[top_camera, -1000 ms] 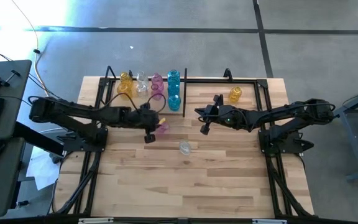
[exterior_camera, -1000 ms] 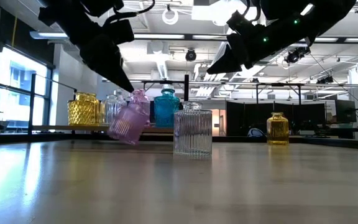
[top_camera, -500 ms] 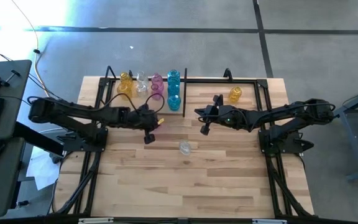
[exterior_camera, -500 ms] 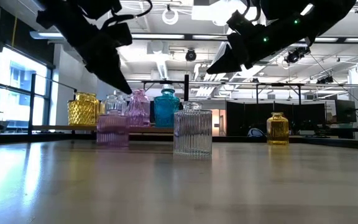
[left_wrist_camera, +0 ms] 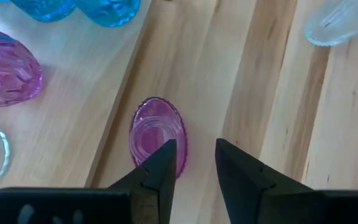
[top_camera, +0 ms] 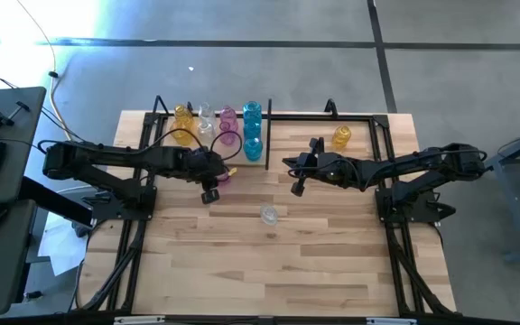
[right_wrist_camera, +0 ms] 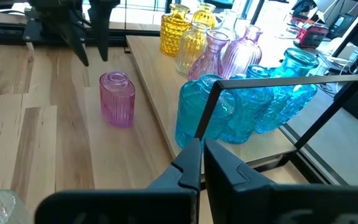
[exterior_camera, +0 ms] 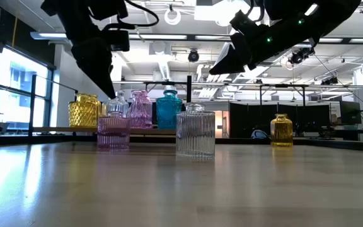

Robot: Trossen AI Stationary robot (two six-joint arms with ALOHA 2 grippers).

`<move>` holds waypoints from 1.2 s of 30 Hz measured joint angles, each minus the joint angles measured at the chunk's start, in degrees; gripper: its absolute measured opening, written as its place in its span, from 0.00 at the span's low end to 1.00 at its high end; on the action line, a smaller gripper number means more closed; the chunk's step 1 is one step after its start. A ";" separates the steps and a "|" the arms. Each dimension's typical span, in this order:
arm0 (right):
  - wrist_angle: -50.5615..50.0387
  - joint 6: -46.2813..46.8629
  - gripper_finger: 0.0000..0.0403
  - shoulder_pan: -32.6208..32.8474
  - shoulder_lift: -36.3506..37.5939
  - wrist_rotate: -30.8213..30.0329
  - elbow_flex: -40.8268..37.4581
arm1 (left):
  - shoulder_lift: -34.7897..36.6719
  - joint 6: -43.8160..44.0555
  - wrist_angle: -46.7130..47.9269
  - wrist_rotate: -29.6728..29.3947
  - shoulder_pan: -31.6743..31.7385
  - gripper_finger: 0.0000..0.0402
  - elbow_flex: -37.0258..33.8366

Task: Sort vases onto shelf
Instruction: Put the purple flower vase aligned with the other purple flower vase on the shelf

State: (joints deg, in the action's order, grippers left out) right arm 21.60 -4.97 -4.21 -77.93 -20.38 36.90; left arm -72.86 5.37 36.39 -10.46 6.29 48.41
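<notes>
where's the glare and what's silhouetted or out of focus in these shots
High view: a bluish-white glare washes the floor at top left. Low view: bright ceiling lights and windows backlight both arms into dark silhouettes, and the near tabletop looks soft. Left wrist view: the clear vase at the corner is blurred. Right wrist view: the pink vase is sharp.

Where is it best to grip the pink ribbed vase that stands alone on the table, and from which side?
Grip the pink ribbed vase across its straight ribbed body, coming from above. It stands upright with open table around it, and the left gripper is already above it.
</notes>
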 joint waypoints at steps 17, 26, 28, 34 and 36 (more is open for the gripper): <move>0.22 -0.20 0.00 0.01 0.00 0.01 0.00 | -10.77 -2.53 5.89 -0.26 4.25 0.25 6.29; 0.16 -0.22 0.00 0.02 0.00 0.00 0.00 | -10.77 -4.58 5.40 2.41 4.23 0.15 5.80; 0.13 -0.22 0.00 0.02 0.00 0.00 0.00 | -11.05 -4.72 5.57 2.48 4.43 0.13 5.70; 0.13 -0.22 0.00 0.02 0.00 0.02 0.00 | -11.19 -6.69 5.74 2.44 4.62 0.07 5.70; 0.13 -0.22 0.00 0.02 0.00 0.00 0.00 | -11.14 -7.68 5.94 2.43 4.62 0.05 5.72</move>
State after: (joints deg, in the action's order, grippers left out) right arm 21.73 -5.19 -4.19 -77.93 -20.38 36.91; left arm -84.01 -2.31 42.33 -8.03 10.92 54.13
